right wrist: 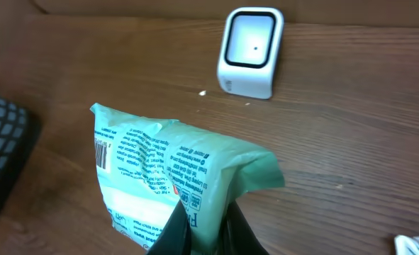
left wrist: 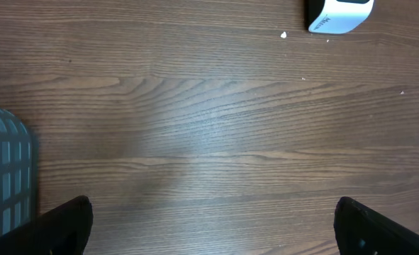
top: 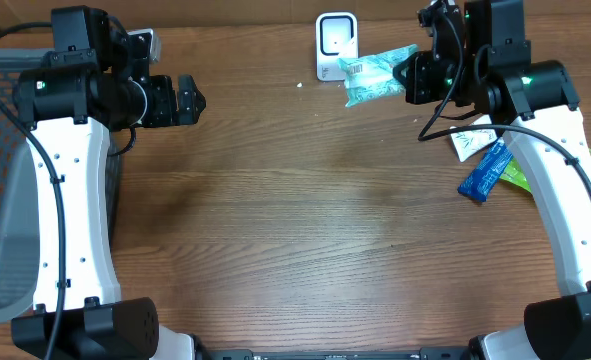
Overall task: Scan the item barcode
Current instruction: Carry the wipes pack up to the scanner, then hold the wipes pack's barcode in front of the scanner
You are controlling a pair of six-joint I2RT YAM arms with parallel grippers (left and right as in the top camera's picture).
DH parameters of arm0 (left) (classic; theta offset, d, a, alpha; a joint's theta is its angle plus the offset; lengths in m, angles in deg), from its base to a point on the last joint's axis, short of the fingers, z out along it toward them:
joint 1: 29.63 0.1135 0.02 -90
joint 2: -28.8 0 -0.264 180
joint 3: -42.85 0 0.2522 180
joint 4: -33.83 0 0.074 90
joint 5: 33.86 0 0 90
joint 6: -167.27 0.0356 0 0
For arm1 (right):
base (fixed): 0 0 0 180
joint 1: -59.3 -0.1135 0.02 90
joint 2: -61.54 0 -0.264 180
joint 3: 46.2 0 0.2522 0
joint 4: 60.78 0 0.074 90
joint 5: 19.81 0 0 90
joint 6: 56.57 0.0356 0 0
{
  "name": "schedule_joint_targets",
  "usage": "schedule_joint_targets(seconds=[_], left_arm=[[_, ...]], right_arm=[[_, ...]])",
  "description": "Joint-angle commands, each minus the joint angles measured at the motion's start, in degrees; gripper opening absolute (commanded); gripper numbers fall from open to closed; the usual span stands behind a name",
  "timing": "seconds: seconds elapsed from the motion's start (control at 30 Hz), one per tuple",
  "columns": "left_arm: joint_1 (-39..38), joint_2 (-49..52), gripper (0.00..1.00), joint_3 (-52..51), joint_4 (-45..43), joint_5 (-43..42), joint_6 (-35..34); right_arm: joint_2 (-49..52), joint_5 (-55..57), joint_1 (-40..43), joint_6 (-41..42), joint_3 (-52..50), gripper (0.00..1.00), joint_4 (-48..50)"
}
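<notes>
Wood table point(top: 295, 230), right gripper point(right wrist: 208, 225) pinched on green packet point(right wrist: 159, 163) near white scanner point(right wrist: 249, 51), likely to present barcode point(right wrist: 101, 152); left gripper point(left wrist: 213, 223) wide, empty.

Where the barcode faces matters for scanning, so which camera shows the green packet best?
Right wrist: the green packet looms large, its barcode visible on its left side, pinched by the right gripper. Overhead shows it small beside the scanner. Left wrist misses it, catching only the scanner's corner.
</notes>
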Motion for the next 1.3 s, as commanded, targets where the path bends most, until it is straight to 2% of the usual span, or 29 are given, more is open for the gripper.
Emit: schedule_joint_targets(seconds=[0.0,0.53,0.97,1.17,1.27], left_arm=[[-0.02,0.37,1.0,0.24,-0.24,-0.5,1.09],[-0.07,0.35,1.0,0.24,-0.24,-0.48,1.09],[-0.02,0.37,1.0,0.24,-0.24,-0.5,1.09],[-0.02,0.37,1.0,0.24,-0.22,-0.48,1.09],[-0.02,0.37,1.0,0.24,-0.22,-0.48,1.09]], right_arm=[[-0.68,4.13,-0.02,1.57,0.24,0.04,0.26],[2.36,27.06,-6.75,10.4,0.24,0.04,-0.48],[4.7,40.0,-9.7,10.54,0.24,0.04,-0.17],[5.95,48.52,-9.7,10.45,0.24,0.04,2.14],[6.08,53.35,-9.7,7.82,0.24,0.04,4.59]])
